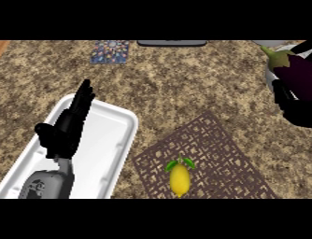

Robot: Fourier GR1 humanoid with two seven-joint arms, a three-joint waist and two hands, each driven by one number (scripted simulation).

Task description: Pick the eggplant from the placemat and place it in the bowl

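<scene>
Head view: one eggplant (309, 77) at right edge, right robot hand (303, 109) curled round it, over one white bowl (272, 74). Left robot hand (66, 128) open, fingers straight, above one white tray (110, 140). One lemon (179, 179) on one placemat (221, 149). One patterned coaster (110, 51) on counter (186, 84).

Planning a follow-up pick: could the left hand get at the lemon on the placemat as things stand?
Probably yes. The left hand rests open over the white tray, and nothing stands between it and the lemon on the placemat.

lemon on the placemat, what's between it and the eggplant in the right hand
In the head view, only the brown placemat's weave and bare speckled counter lie between the lemon and the eggplant held by the right hand.
</scene>
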